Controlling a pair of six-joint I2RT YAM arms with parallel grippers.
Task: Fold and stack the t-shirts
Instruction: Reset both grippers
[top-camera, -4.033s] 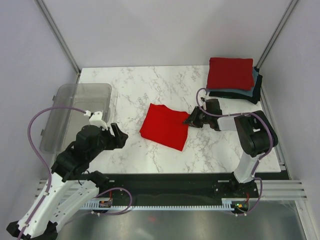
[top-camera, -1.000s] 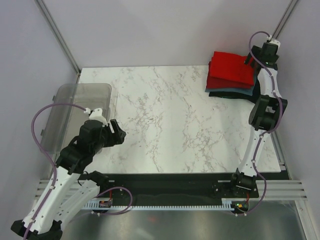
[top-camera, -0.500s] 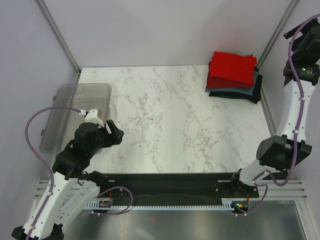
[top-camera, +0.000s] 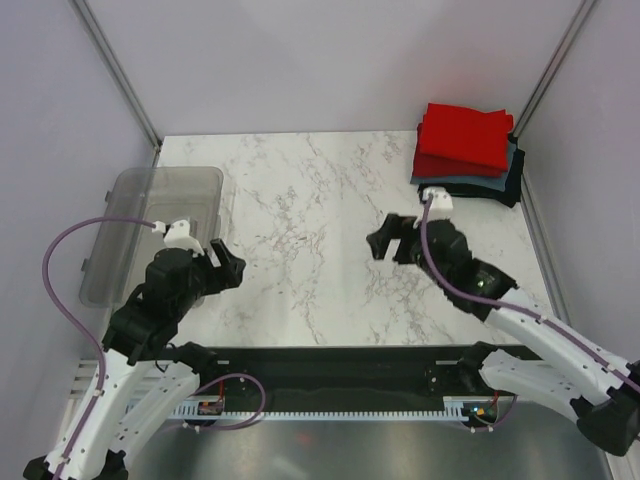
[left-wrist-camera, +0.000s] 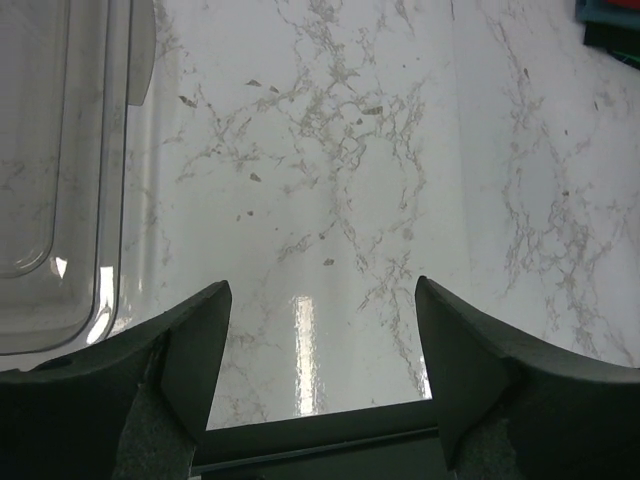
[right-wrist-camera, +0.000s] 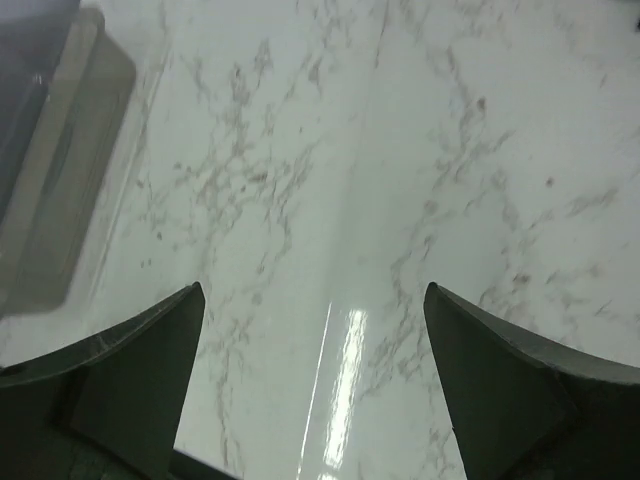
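Observation:
A stack of folded t-shirts (top-camera: 465, 150) lies at the table's far right corner: red ones on top, a grey-blue one and a black one beneath. One corner of the stack (left-wrist-camera: 612, 16) shows at the upper right of the left wrist view. My left gripper (top-camera: 228, 266) hovers open over the left of the marble table (top-camera: 310, 200), next to the bin, nothing between its fingers (left-wrist-camera: 200, 345). My right gripper (top-camera: 392, 243) hangs open over the middle right of the table, in front of the stack, and holds nothing; its fingers (right-wrist-camera: 480, 365) frame bare marble.
A clear grey plastic bin (top-camera: 150, 230) stands at the table's left edge; its wall shows as the bin (left-wrist-camera: 60, 170) in the left wrist view and the bin (right-wrist-camera: 50, 150) in the right wrist view. Metal frame posts (top-camera: 115, 70) rise at the back corners.
The right arm, raised high beside the stack half a second ago, has swung down and left over the middle right of the table. The left gripper has barely shifted.

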